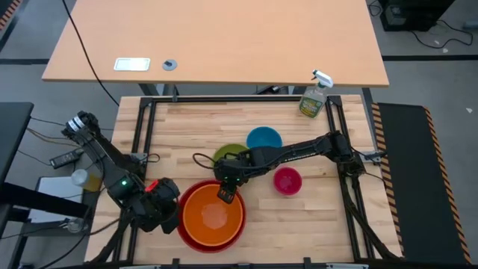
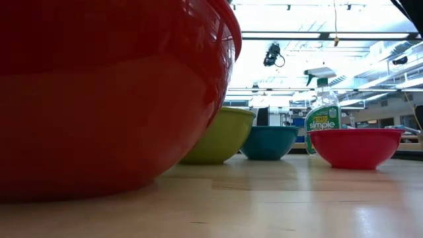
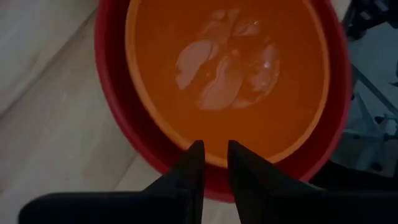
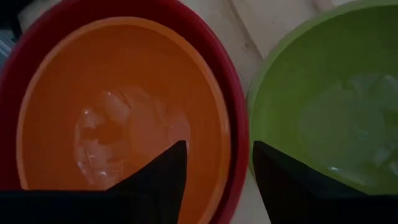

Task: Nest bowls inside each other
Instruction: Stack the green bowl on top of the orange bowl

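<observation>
The orange bowl [image 1: 213, 213] sits nested inside the red bowl [image 1: 196, 240] near the table's front edge. Behind them, the lime green bowl [image 1: 224, 155], the blue bowl [image 1: 264, 138] and the pink bowl [image 1: 287, 181] rest on their bases on the wood. My right gripper [image 4: 217, 174] hangs open above the far rim of the stacked pair, one finger over the orange bowl [image 4: 124, 112], the other toward the green bowl [image 4: 329, 106]. My left gripper [image 3: 214, 149] is slightly open and hovers at the red bowl's left rim [image 3: 118, 118], holding nothing.
A green-tinted spray bottle [image 1: 314, 101] stands at the far right corner of the work surface. Black frame rails [image 1: 142, 134] run along the left and right sides. A bare stretch of wood [image 1: 314, 224] lies at the front right. In the low view the red bowl [image 2: 99, 99] fills the left half.
</observation>
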Available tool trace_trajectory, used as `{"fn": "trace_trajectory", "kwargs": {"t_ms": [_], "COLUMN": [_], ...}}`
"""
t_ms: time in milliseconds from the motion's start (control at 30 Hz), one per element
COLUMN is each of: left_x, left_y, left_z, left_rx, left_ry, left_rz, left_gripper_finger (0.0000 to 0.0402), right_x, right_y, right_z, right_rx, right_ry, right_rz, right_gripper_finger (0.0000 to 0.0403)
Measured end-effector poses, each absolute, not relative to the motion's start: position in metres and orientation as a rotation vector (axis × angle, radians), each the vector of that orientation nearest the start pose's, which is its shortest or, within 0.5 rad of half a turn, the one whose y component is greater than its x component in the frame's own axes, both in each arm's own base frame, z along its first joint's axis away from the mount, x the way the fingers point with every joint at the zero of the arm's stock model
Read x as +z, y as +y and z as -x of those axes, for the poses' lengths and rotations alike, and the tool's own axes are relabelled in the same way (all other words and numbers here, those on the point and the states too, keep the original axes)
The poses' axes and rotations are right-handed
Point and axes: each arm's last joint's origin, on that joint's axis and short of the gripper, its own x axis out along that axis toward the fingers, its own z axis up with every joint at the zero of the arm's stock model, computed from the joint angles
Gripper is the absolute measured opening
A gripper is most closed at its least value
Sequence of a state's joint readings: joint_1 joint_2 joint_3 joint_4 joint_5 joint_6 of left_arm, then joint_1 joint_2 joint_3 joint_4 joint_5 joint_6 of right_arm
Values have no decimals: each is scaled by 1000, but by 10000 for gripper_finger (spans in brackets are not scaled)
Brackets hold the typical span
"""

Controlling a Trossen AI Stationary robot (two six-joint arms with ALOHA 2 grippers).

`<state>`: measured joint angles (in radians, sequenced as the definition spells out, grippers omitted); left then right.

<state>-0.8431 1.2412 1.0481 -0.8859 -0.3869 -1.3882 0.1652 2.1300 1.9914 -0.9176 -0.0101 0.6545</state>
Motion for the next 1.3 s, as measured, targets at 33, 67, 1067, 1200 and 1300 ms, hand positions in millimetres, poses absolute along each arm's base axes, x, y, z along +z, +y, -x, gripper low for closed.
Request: {"fn": "trace_trajectory", "kwargs": {"t_ms": [33, 67, 1067, 1200, 1300], "left_x": [283, 284, 286, 284, 280], "left_y": [-164, -163, -67, -41, -26], "left_z": [-163, -163, -227, -234, -240], "left_rx": [248, 245, 527, 589, 586], "left_ry": [934, 929, 799, 800, 809], "left_rz": [641, 641, 657, 651, 678], "left_gripper_finger": [71, 71, 71, 79, 104], "right_x": [268, 269, 265, 250, 238], "right_y": [74, 72, 13, 9, 11], "right_z": [-452, -450, -325, -305, -298], "right_rx": [-198, -206, -489, -494, -479], "right_ry": [1068, 1081, 1106, 1086, 1055], "right_rz": [-506, -505, -493, -589, -658], "right_gripper_finger": [190, 190, 189, 189, 189]}}
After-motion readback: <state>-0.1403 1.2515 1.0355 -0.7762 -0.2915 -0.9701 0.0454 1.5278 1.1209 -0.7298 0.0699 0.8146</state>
